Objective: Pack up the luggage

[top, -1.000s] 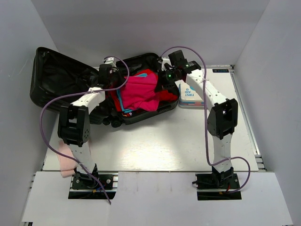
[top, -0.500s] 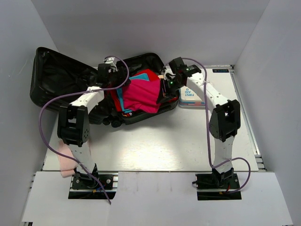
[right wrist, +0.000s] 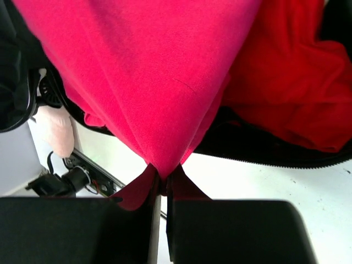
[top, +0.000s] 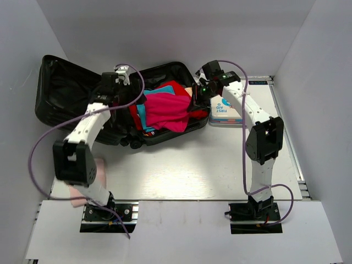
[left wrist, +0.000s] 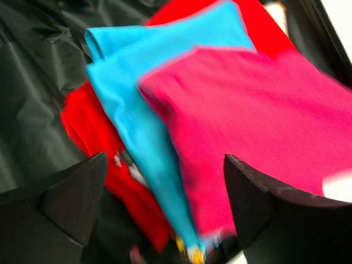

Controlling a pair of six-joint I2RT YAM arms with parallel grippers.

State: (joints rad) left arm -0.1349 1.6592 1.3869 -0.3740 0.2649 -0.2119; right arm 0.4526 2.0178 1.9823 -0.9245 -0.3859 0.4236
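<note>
The luggage [top: 60,91], a big black suitcase, lies open at the back left with its lid flung to the left. Its right half holds a red cloth [right wrist: 286,82], a cyan cloth [left wrist: 132,110] and, on top, a pink cloth [top: 165,110]. My right gripper [right wrist: 164,184] is shut on a corner of the pink cloth [right wrist: 143,71], at the luggage's right rim [right wrist: 275,157]. My left gripper [left wrist: 165,192] stands open over the left side of the clothes, nothing between its fingers [left wrist: 71,198]. In the top view it [top: 118,98] hangs near the hinge.
A first-aid tin [top: 225,110] lies on the table just right of the luggage, under my right arm. A pale pink item [top: 100,169] lies near the left arm's base. Grey walls close in the left, back and right sides.
My left gripper opened, let go of the clothes and drew back left toward the lid. My right gripper stays shut on the pink cloth and has shifted slightly.
</note>
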